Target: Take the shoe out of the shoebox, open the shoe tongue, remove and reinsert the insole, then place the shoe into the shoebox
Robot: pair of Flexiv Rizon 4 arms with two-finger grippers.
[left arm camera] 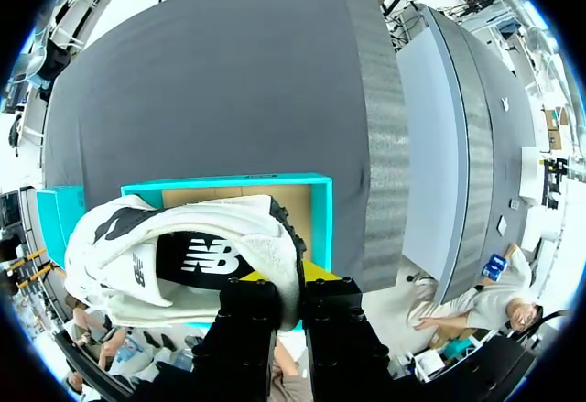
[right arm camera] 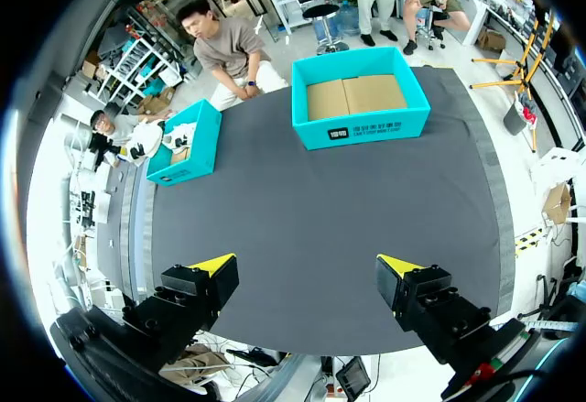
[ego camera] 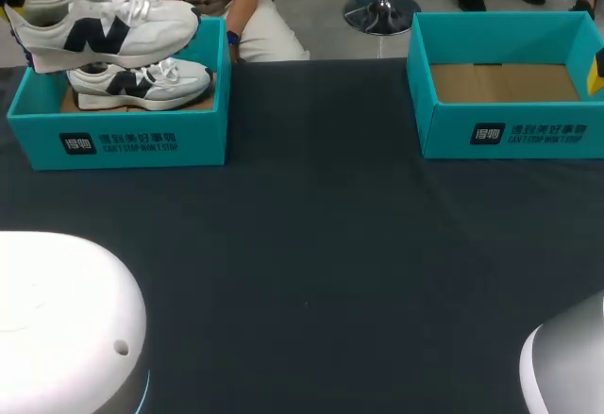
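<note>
— Spotted the shoe (ego camera: pixel 104 25)?
— Yes. Held up at ten o'clock of the surface (ego camera: pixel 311 244), just above the left box (ego camera: pixel 118 140), sole down, heel toward nine, toe toward three, white laces loose on top.
— Held by what?
— By the left end effector (left arm camera: pixel 291 297), clenched on the heel rim, one black finger on each side, grasping the shoe. Seen from the wrist: dark insole down in the opening, teal wall and brown floor of the left box beneath.
— Anything else in there?
— A second shoe (ego camera: pixel 142 84), lying flat inside the left box, toe toward three as well. Hard to say whether touching the raised sole or just under it.
— And the right side?
— Released, the right end effector (right arm camera: pixel 305 265): yellow tips spread wide, nothing between. Hanging high over the near side of the surface, well apart from both boxes.
— Other box?
— Over at two o'clock, the right box (ego camera: pixel 510 140), open top, brown cardboard floor showing.
</note>
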